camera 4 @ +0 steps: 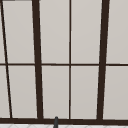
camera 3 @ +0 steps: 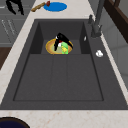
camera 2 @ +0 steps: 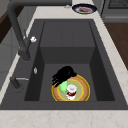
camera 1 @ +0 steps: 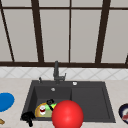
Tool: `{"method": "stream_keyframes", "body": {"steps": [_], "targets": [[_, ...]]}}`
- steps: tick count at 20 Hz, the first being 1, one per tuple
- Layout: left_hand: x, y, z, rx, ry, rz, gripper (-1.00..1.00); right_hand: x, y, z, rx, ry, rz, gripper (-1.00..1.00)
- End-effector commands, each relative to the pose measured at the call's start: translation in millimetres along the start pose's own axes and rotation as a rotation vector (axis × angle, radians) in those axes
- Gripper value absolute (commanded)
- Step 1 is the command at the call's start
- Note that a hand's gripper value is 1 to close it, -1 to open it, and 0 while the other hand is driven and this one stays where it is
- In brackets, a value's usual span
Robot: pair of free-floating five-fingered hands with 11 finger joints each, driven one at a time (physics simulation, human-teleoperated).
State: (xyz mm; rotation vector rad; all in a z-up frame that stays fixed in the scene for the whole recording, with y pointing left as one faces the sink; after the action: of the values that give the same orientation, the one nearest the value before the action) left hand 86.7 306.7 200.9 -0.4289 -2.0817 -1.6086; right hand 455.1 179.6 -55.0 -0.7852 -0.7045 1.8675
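Note:
A yellow-rimmed plate (camera 1: 38,110) (camera 2: 83,93) (camera 3: 50,47) lies in the sink's left basin. On it are a green thing (camera 2: 63,86) (camera 3: 64,48) and a small red-and-white thing (camera 1: 42,110) (camera 2: 71,90). My right hand (camera 1: 50,102) (camera 2: 63,74) (camera 3: 62,39) hangs low over the plate, fingers pointing down and spread on either side of the green thing; I cannot tell whether they touch it. My left hand (camera 1: 28,116) (camera 3: 13,5) floats idle off the sink's front left corner, its fingers hanging relaxed and holding nothing.
The dark sink (camera 1: 90,100) has a black tap (camera 1: 56,71) (camera 2: 17,30) (camera 3: 96,20) at the back. A blue plate (camera 1: 5,101) (camera 3: 55,6) and a wooden-handled tool (camera 3: 38,6) lie on the left counter. A dark plate (camera 1: 124,113) (camera 2: 83,8) sits on the right. A red ball (camera 1: 67,115) covers the sink's front edge.

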Motion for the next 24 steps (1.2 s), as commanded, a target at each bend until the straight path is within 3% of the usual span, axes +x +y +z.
{"method": "stream_keyframes", "body": {"steps": [1,3,6,7,8,9,12,14,15,19,21,24], "targets": [[0.0,0.0,0.0,0.0,0.0,0.0,0.0,0.0,9.4,-26.1,0.009,-0.01,-0.08,-1.0],[0.0,0.0,0.0,0.0,0.0,0.0,0.0,0.5,12.5,-35.2,-0.005,-0.019,-0.102,-1.0],[0.0,0.0,0.0,0.0,0.0,0.0,0.0,0.0,20.1,-36.0,-0.048,-0.024,-0.185,-1.0],[0.0,0.0,0.0,0.0,0.0,0.0,0.0,1.6,21.5,-36.7,-0.05,-0.02,-0.184,-1.0],[0.0,0.0,0.0,0.0,0.0,0.0,0.0,4.4,24.4,-35.5,-0.053,-0.021,-0.184,1.0],[0.0,0.0,0.0,0.0,0.0,0.0,0.0,3.7,24.6,-34.3,-0.08,-0.018,-0.182,1.0],[0.0,0.0,0.0,0.0,0.0,0.0,0.0,1.2,23.8,-29.6,-0.22,0.044,-0.238,1.0],[0.0,0.0,0.0,0.0,0.0,0.0,0.0,1.6,17.7,-24.7,-0.291,0.062,-0.2,1.0],[0.0,0.0,0.0,0.0,0.0,0.0,0.0,0.3,13.1,-24.9,-0.332,0.038,-0.167,1.0],[0.0,0.0,0.0,0.0,0.0,0.0,0.0,-1.5,4.9,-27.6,-0.441,0.05,-0.137,1.0],[0.0,0.0,0.0,0.0,0.0,0.0,0.0,-10.2,0.5,-20.7,-0.479,0.058,-0.132,1.0],[0.0,0.0,0.0,0.0,0.0,0.0,0.0,-20.4,-5.5,-10.7,-0.473,0.073,-0.153,1.0]]}}
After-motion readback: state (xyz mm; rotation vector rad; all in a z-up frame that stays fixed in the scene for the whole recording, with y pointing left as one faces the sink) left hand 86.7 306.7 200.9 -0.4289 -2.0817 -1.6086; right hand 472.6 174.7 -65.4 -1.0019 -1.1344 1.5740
